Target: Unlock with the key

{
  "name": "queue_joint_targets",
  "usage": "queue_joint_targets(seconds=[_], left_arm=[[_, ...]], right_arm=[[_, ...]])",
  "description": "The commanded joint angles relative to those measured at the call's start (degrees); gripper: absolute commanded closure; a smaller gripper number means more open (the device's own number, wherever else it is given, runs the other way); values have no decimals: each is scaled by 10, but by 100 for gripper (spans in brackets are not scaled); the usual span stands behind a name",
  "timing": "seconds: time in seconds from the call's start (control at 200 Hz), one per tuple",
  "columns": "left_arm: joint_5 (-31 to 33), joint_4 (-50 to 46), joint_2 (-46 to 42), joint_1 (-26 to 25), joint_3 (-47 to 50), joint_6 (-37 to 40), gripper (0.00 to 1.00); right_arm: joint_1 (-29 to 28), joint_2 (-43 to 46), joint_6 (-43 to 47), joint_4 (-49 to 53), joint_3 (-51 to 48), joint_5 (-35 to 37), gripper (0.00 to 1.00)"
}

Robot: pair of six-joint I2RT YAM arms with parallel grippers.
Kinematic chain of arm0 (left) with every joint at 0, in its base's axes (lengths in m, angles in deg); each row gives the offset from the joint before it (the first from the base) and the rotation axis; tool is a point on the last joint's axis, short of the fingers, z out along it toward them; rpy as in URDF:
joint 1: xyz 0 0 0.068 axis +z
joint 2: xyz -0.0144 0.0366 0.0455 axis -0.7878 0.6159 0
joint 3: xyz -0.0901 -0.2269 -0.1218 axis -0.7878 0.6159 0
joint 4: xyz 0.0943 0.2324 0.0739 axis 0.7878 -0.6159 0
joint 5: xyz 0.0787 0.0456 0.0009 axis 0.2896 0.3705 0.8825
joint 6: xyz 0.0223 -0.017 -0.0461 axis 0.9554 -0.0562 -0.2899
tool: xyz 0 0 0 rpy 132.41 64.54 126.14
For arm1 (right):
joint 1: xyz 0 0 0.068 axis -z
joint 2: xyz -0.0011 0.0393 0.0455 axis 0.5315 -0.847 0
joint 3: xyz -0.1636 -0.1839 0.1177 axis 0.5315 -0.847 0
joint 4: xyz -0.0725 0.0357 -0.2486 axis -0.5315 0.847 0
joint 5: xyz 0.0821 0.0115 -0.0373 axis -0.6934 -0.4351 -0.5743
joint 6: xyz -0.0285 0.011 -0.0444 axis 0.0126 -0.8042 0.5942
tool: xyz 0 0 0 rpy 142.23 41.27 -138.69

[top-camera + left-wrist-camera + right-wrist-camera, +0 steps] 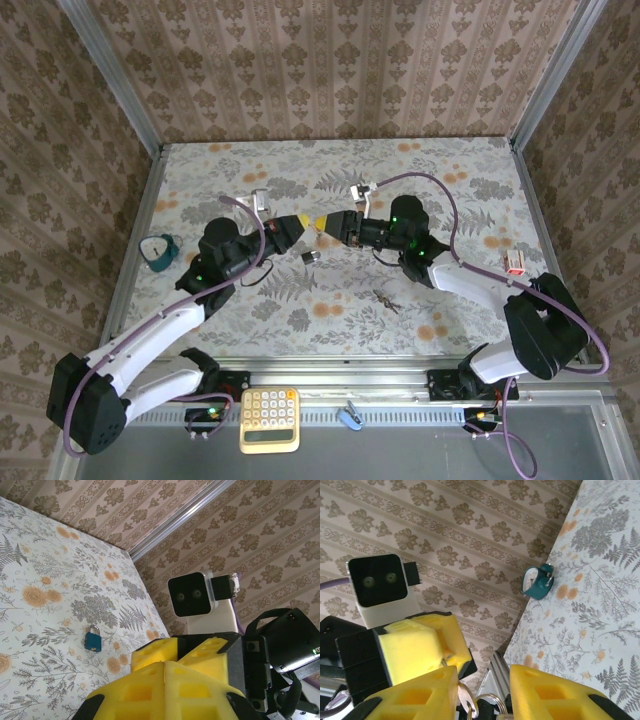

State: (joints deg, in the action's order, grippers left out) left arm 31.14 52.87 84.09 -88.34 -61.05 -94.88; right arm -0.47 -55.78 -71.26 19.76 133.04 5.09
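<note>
Key (465,699) and its ring (492,702) show in the right wrist view, sitting in the gap between the yellow fingers of the right claw (485,671). The key lies against the finger on the 9 o'clock side, with the ring toward 3 o'clock of it. That claw stands partly open, its fingers clearly apart and not pressing on the key.

The left claw (165,666) meets it tip to tip. In the top view the two come together a little toward 12 o'clock from the middle of the floral worktop (440,190). The left claw's fingers are pressed together along one seam. Whether they pinch the key I cannot tell, as nothing shows between them in the left wrist view.

A small blue padlock (93,641) lies flat on the worktop in the left wrist view, at about 10 o'clock from the left claw's tips. It is apart from both claws and its silver shackle looks closed.

In the top view a teal alarm clock stands at 9 o'clock near the left edge. A red-and-white object (515,265) lies at 3 o'clock near the right edge. A yellow calculator (269,420) rests at 6 o'clock, between the arm bases.
</note>
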Motion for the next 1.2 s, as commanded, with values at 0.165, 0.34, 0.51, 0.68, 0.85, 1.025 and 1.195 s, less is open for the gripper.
queue_joint_targets(seconds=[0.165, 0.34, 0.51, 0.68, 0.85, 1.025, 1.195], left_arm=[[5, 29, -6, -3, 14, -9, 100], [9, 32, -10, -2, 16, -10, 100], [13, 32, -11, 0, 17, -13, 100], [19, 42, -19, 6, 27, -22, 100], [19, 49, -22, 9, 34, -27, 100], [20, 62, -25, 10, 42, -36, 100], [21, 66, -27, 11, 48, -38, 100]], right_arm=[[-5, -4, -13, -48, 10, -38, 65], [-6, -11, -20, -59, 11, -53, 71], [-9, -19, -21, -63, 14, -59, 70], [-10, -23, -26, -68, 17, -63, 66], [-10, -26, -29, -74, 17, -67, 78], [-11, -28, -34, -83, 15, -70, 83], [-11, -27, -34, -83, 14, -66, 97]])
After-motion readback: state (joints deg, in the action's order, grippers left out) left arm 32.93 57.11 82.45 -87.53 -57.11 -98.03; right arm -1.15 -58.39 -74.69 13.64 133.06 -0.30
